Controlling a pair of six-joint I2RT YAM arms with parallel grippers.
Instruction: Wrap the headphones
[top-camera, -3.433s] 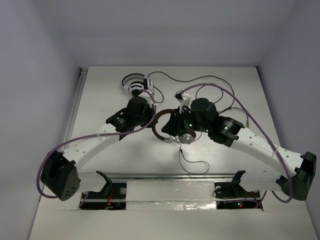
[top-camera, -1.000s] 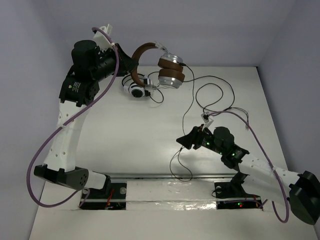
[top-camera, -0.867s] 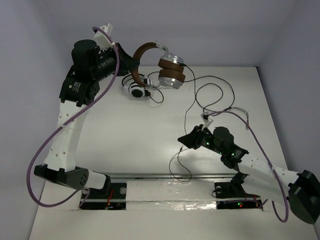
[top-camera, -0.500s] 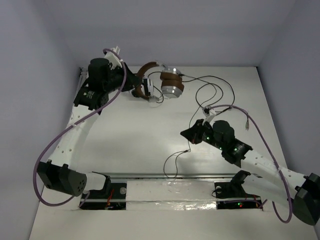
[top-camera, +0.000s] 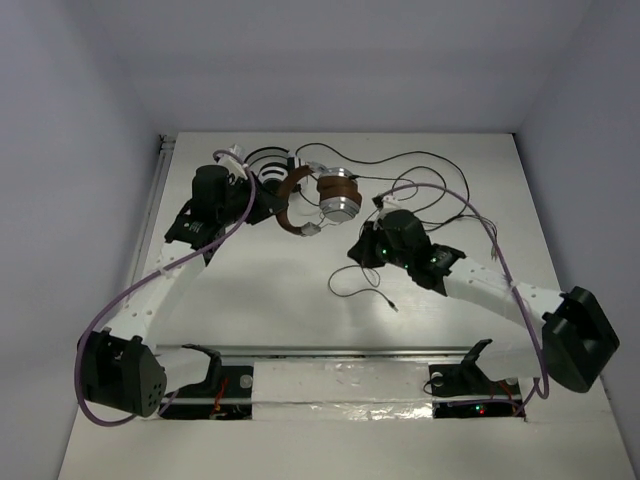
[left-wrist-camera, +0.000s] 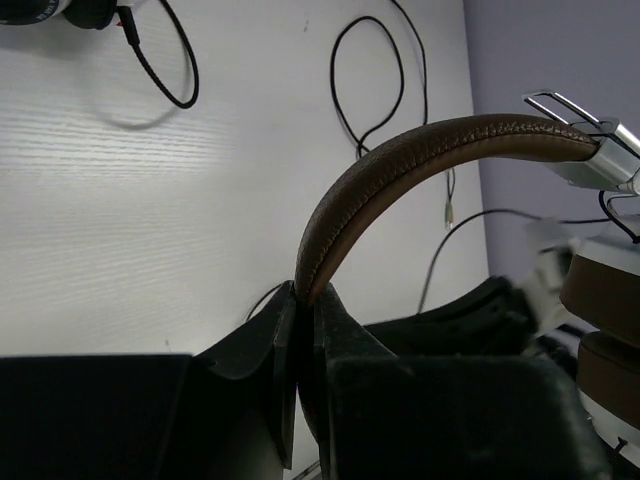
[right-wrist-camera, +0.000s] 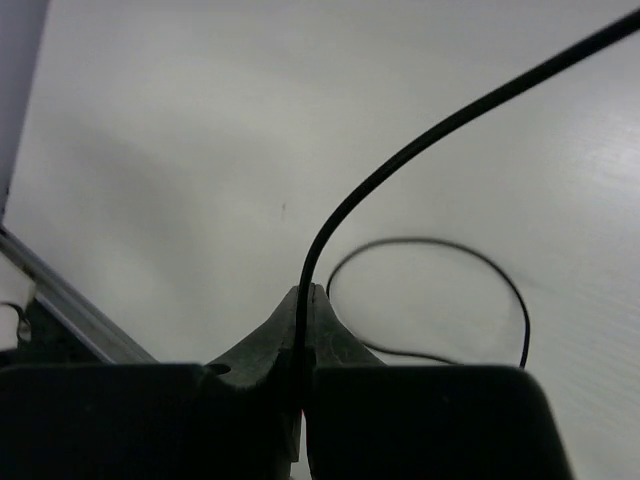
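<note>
The headphones (top-camera: 322, 198) with brown headband and brown-and-silver ear cups hang above the back middle of the table. My left gripper (top-camera: 270, 201) is shut on the brown headband (left-wrist-camera: 400, 165), which arcs up and right in the left wrist view. An ear cup (left-wrist-camera: 605, 300) shows at that view's right edge. My right gripper (top-camera: 362, 250) is shut on the headphones' thin dark cable (right-wrist-camera: 400, 160), just in front of the ear cups. The cable's free end (top-camera: 375, 292) loops on the table in front of it.
The white-and-black headphones (top-camera: 268, 166) lie at the back, behind my left gripper, their black cable (left-wrist-camera: 165, 60) curling on the table. More thin cable (top-camera: 430, 175) sprawls across the back right. A metal rail (top-camera: 340, 355) runs along the near edge.
My left arm has risen and moved back, away from the middle, with the headphones. My right gripper has moved down and slightly right, and has closed on the cable.
</note>
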